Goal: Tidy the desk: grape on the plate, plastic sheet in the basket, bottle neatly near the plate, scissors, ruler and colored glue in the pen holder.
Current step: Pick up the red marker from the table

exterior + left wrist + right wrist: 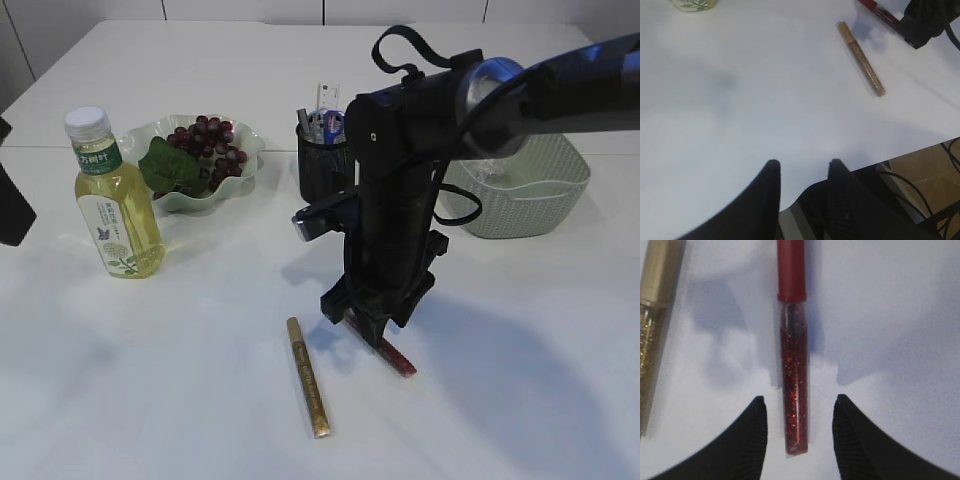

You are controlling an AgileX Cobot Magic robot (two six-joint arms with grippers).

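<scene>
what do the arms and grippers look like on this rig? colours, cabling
Right arm: matte black boxy housing, shiny silver joint ring, black cables looping over the top and side, small grey module on its front. Right gripper: two black tapered fingers with finely ribbed inner faces. Left gripper: same black curved fingers. No markings legible.

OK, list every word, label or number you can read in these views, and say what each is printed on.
Bottle, green neck label: large white Chinese characters, too blurred to quote reliably.
Bottle, lower body label: small print with a leaf drawing, too small to read.
Ruler in the pen holder: markings unreadable.
Red glitter glue and gold glitter glue: no text visible.
</scene>
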